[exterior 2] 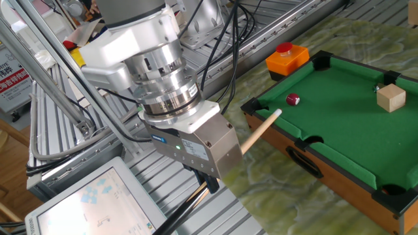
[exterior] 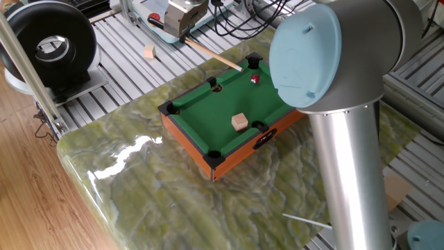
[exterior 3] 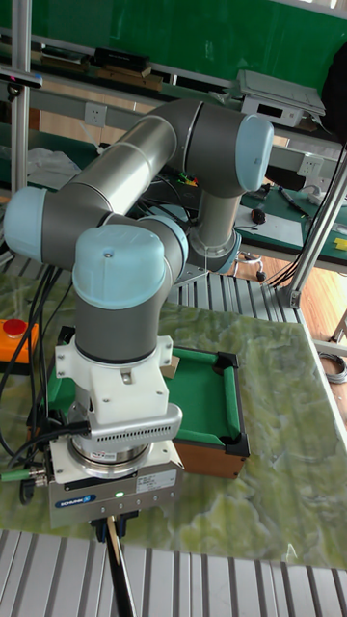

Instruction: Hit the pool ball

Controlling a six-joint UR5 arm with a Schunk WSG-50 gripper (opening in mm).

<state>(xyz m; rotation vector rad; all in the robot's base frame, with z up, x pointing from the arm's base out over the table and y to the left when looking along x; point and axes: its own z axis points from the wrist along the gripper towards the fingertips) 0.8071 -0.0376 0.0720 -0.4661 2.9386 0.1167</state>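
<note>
The gripper (exterior 2: 204, 185) is clamped on a slim wooden cue (exterior 2: 258, 131), whose pale tip hangs over the orange rim of the miniature pool table (exterior 2: 339, 171) on the marbled green worktop (exterior: 173, 201). The glossy dark-red pool ball (exterior 2: 292, 99) lies on the green felt just beyond that tip, apart from it. A tan wooden cube (exterior 2: 390, 98) sits on the felt, well apart from the ball, and a red button on an orange box (exterior 2: 287, 58) stands just off the table's corner.

One fixed view: high, past the arm's elbow, looking down the mini pool table (exterior: 229, 128). Other fixed view: close beside the end effector (exterior 2: 208, 185), facing the same pool table. Tall view: high, frontal, arm filling frame, pool table behind.
</note>
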